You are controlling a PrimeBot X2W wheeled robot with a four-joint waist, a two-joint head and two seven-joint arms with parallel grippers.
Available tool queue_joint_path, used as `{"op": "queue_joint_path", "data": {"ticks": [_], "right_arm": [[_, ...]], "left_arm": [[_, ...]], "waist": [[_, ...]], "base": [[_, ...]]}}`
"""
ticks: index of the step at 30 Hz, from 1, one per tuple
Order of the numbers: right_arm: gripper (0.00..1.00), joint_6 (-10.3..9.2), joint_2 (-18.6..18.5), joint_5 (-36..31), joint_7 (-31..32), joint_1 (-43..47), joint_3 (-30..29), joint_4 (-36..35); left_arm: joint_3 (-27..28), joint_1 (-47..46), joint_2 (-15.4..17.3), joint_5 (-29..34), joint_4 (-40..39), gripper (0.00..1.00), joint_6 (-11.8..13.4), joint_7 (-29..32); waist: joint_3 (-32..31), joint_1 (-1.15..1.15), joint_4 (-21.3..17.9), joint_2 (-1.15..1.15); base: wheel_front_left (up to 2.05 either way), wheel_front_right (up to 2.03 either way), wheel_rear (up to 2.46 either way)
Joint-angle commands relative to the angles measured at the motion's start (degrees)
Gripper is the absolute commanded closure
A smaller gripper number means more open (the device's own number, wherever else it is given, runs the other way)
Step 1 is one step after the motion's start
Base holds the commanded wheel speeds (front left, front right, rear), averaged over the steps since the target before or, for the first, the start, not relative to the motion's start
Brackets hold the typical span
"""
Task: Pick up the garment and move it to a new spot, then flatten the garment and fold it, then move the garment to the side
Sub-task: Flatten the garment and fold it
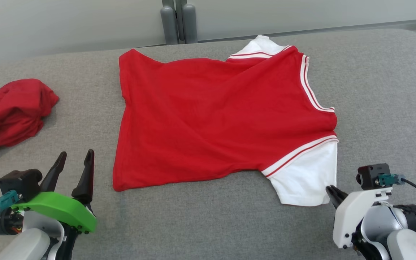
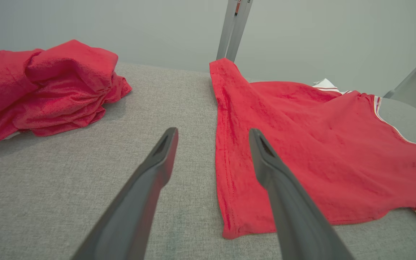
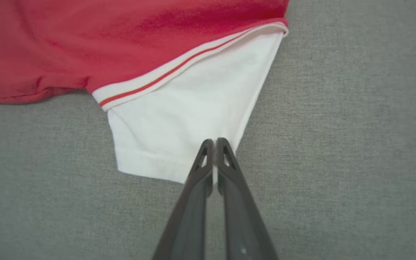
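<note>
Two grippers sit nearest the onlooker: the right gripper (image 3: 213, 142) has its jaws clenched on the hem of the white sleeve (image 3: 182, 126), a sliver of white cloth pinched between the tips, while the left gripper (image 1: 77, 153) hangs with jaws spread wide, holding nothing, over the grey padded surface (image 1: 374, 108). The garment (image 1: 211, 119) lies spread ahead of both pairs of jaws, its red hem edge just to the right of the left jaws. Farther ahead and to the left of the left jaws rests a crumpled red cloth (image 1: 9, 112), well apart from the garment, with two grey posts (image 1: 179, 21) beyond.
</note>
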Motion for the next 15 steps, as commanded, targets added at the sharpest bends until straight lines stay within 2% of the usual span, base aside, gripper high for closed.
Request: {"op": "queue_joint_path", "data": {"ticks": [1,2,4,5,12,15], "right_arm": [[1.00,-0.08,-0.26,-0.10,1.32,2.11,-0.89,-0.66],[1.00,-0.07,-0.36,-0.51,1.75,2.82,-1.78,-1.21],[0.36,-0.07,-0.21,-1.71,2.56,4.01,-3.45,-2.26],[0.00,-0.07,0.11,-2.44,2.38,4.53,-4.65,-2.91],[0.00,-0.06,1.79,-2.27,0.83,5.22,-7.35,-4.69],[0.00,-0.07,2.36,-1.47,-2.93,4.14,-8.25,-6.37]], "left_arm": [[-0.12,1.04,0.52,0.21,-0.09,0.00,0.18,0.35],[-0.18,1.14,0.64,0.25,-0.22,0.00,0.25,0.43],[-0.16,1.81,0.99,0.12,-0.37,0.00,0.28,0.46],[-0.13,2.18,1.15,-0.05,-0.57,0.00,0.39,0.45],[0.68,3.84,1.61,-0.74,-2.01,0.00,1.35,0.26],[1.81,5.13,2.03,-0.16,-2.90,0.00,2.17,0.02]], "waist": [[0.13,0.00,-0.64,0.00],[0.14,0.00,-0.76,0.00],[-0.02,0.00,-1.11,0.00],[-0.09,0.00,-1.28,0.00],[-0.77,0.00,-1.51,0.00],[-1.74,0.00,-1.41,0.00]], "base": [[0.00,0.00,0.00],[0.00,0.00,0.00],[0.00,0.00,0.00],[0.00,0.00,0.00],[0.00,0.00,0.00],[0.00,0.00,0.00]]}}
